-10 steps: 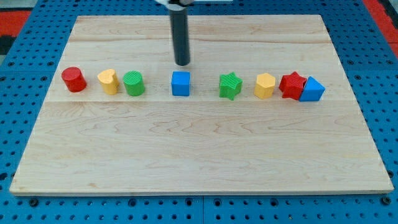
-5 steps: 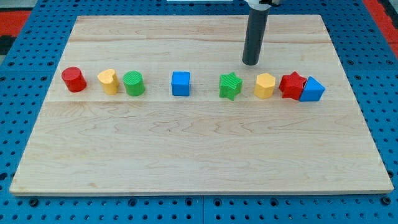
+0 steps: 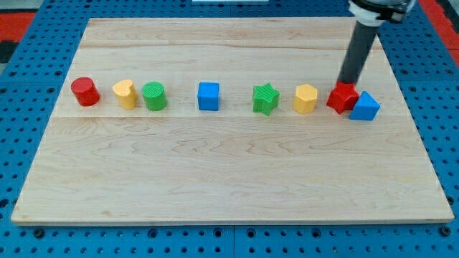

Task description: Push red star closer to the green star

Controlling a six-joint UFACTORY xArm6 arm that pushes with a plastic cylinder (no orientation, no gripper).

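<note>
The red star (image 3: 341, 99) lies second from the right end of a row of blocks across the wooden board (image 3: 229, 172). The green star (image 3: 265, 99) lies left of it, with a yellow hexagon block (image 3: 305, 99) between the two. A blue block (image 3: 365, 106) touches the red star's right side. My tip (image 3: 347, 84) stands at the red star's upper edge, touching it or nearly so.
Further left in the row lie a blue cube (image 3: 209, 96), a green cylinder (image 3: 154, 96), a yellow heart-like block (image 3: 125, 94) and a red cylinder (image 3: 84, 92). The board's right edge (image 3: 423, 143) is close to the blue block.
My tip has swept right along the top of the row, from above the blue cube to the red star. The red star and blue block have shifted slightly right and down.
</note>
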